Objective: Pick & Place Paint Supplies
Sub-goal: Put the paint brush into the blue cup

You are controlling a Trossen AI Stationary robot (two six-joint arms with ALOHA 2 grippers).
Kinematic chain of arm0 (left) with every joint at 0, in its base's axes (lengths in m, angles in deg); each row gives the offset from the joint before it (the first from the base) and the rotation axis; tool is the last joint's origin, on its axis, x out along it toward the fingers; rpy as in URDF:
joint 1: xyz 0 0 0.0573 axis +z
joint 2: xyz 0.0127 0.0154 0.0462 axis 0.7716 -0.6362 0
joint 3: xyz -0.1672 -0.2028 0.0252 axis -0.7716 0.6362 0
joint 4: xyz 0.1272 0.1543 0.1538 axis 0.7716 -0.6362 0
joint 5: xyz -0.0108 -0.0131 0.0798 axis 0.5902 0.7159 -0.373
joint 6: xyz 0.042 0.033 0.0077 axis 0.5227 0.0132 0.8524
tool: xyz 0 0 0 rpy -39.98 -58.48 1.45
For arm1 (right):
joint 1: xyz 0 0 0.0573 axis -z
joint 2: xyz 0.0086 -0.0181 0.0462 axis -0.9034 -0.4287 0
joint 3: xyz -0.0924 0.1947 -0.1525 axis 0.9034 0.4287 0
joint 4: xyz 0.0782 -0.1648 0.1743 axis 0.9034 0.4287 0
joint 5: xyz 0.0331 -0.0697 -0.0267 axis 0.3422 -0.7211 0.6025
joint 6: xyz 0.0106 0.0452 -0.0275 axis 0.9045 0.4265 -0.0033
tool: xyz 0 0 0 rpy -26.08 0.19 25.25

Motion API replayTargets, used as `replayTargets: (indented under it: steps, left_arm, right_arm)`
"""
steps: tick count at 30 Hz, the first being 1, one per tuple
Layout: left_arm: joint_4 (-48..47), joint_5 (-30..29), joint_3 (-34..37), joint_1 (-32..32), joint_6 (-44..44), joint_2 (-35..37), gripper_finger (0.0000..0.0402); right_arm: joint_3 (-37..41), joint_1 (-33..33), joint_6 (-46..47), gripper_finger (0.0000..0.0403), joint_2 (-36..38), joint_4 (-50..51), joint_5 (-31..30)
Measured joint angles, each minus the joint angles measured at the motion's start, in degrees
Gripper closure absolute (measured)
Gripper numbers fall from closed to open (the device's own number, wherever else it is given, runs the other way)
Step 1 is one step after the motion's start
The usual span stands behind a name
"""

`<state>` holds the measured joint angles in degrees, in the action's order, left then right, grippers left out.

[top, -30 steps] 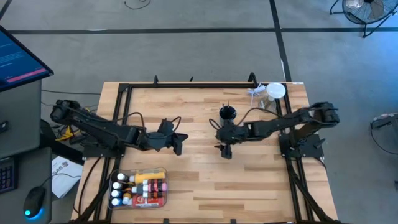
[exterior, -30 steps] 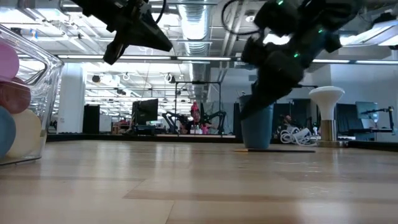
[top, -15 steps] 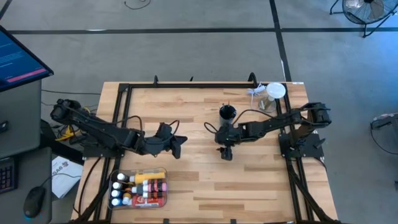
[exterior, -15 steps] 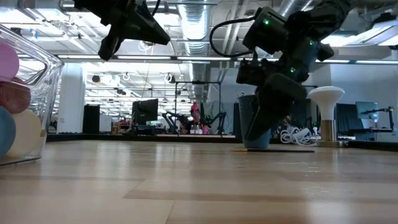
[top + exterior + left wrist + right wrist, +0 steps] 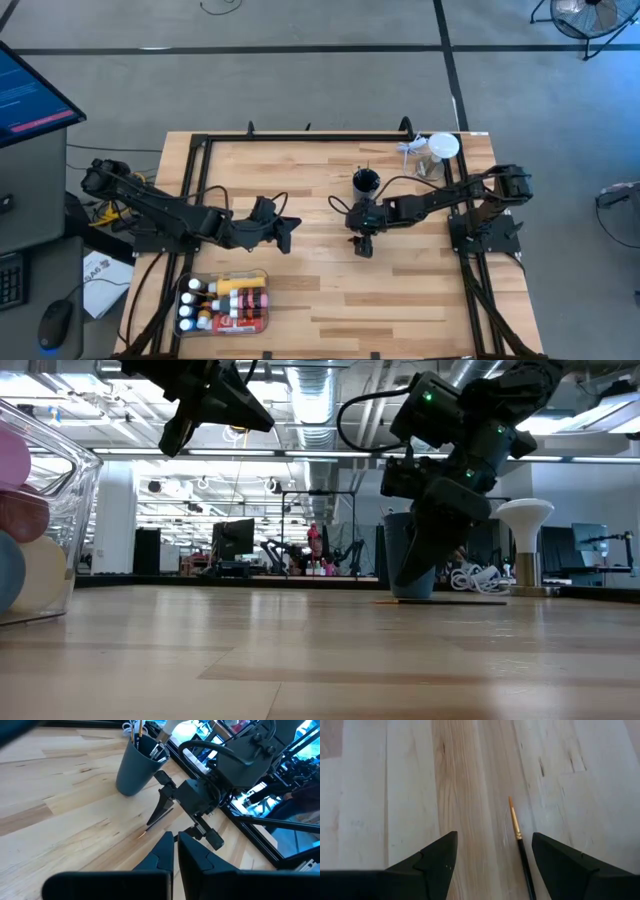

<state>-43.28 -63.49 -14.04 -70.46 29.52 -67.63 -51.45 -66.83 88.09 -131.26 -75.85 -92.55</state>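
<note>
**Nearly Sorted: One Brush Left on the Table**

Mostly, the work appears done. A clear bin (image 5: 262, 275) near the table's front left corner is seen packed with paint bottles (image 5: 225, 300), white-capped and in yellow, pink and blue, lying side by side. A dark cup (image 5: 366, 182) near the table's middle is seen with brush handles standing in it; in the left wrist view several thin shafts are visible at its mouth (image 5: 134, 769).

One thin dark-handled brush (image 5: 519, 845) is left lying flat on the bare wood, just beside the cup. The right gripper (image 5: 362, 243) is held low over it, fingers spread wide, with the brush between them and nearer one finger than the other; nothing is gripped. By judgement, this brush is the last loose item to be picked and dropped into the cup.

The left gripper (image 5: 287, 232) is held above the table's left-middle, fingers pressed together and empty, apparently waiting.

A lamp-like object with a white flared top is seen at the back right corner.

No brand, label or writing can be read on the bottles, cup or brush.
</note>
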Motion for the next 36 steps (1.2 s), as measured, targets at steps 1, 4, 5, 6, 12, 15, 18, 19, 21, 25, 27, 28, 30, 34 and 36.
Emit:
replayTargets:
  steps: [1, 4, 5, 6, 12, 15, 18, 19, 21, 25, 27, 28, 30, 34, 36]
  left_arm:
    - [0.02, 0.00, 0.00, 0.00, 0.00, 0.00, 0.0402]
    - [0.06, -0.29, 0.00, 0.00, 0.00, 0.00, 0.0402]
    - [0.06, -0.39, 0.00, 0.00, 0.00, 0.00, 0.0402]
    - [0.08, -0.46, 0.00, 0.00, 0.00, 0.00, 0.0402]
    - [0.12, -0.80, 0.00, 0.00, 0.03, 0.00, 0.0402]
    - [0.15, -0.81, 0.00, 0.00, 0.18, 0.00, 0.0402]
    - [0.15, -0.79, 0.00, 0.00, 0.20, 0.00, 0.0402]
    - [0.16, -0.77, 0.00, 0.00, 0.20, 0.00, 0.0402]
    - [0.18, -0.79, 0.00, -0.29, 0.13, 0.00, 0.0402]
    - [0.21, -0.74, 0.00, -0.57, 0.24, 0.00, 0.0402]
    - [0.18, -0.76, 0.00, -0.55, 0.48, 0.00, 0.0402]
    - [0.19, -0.78, 0.00, -0.52, 0.51, 0.00, 0.0402]
    - [0.22, -0.81, 0.00, -0.53, 0.49, 0.00, 0.0402]
    - [0.32, -0.85, 0.00, -0.91, 0.49, 0.00, 0.0402]
    - [0.32, -0.84, 0.00, -0.98, 0.52, 0.00, 0.0402]
  right_arm:
    - [0.00, 0.00, 0.02, 0.0154, 0.00, -0.05, 0.00]
    - [0.00, 0.00, 1.31, 0.0154, 0.00, -0.74, -0.07]
    - [0.00, 0.00, 1.77, 0.0155, 0.00, -0.99, -0.09]
    - [0.00, 0.00, 2.29, 0.0157, 0.00, -1.53, -0.10]
    - [-1.13, -0.89, 2.93, 0.0187, 0.02, -3.01, -1.93]
    - [-1.78, -0.83, 2.82, 0.0206, 0.02, -2.96, -3.10]
    - [-2.89, -0.79, 3.45, 0.0223, 0.02, -0.75, -2.09]
    - [-3.32, -1.14, 4.01, 0.0228, 0.18, 0.79, -1.53]
    - [-3.87, -2.09, 4.77, 0.0234, 0.61, 2.61, -1.26]
    - [-4.19, -2.57, 1.12, 0.0238, -0.45, -3.35, -1.13]
    - [-4.48, -1.72, 1.32, 0.0236, -2.09, -4.82, -1.23]
    - [-5.10, -1.29, 2.28, 0.0234, -3.08, -3.62, -1.31]
    - [-6.71, -0.62, 4.51, 0.0227, -4.69, 1.30, -1.33]
    - [-8.76, -0.51, 5.83, 0.0210, -6.64, 7.17, -1.29]
    - [-8.81, -0.59, 5.52, 0.0202, -6.61, 6.57, -1.29]
